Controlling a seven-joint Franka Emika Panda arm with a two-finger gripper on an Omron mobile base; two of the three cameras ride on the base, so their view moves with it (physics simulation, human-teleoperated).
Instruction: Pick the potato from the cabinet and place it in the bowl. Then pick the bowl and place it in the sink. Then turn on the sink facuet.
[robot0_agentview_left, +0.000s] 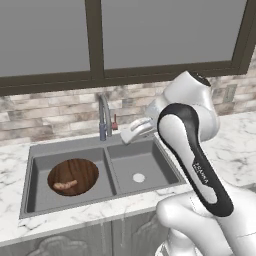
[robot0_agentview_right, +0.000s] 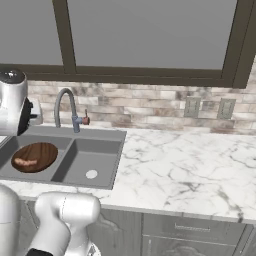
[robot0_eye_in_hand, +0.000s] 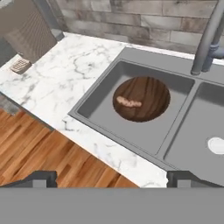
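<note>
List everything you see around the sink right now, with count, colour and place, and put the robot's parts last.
sink: one, grey, two basins, set in the counter
bowl: one, dark brown wood, in the left basin
potato: one, tan, lying in the bowl
faucet: one, grey with a reddish lever, behind the basin divider
counter: one, white marble, around the sink
outlets: two, grey, on the brick wall at right
arm: one, white and dark, right of the sink
tool: one, open, empty, beside the faucet
</note>
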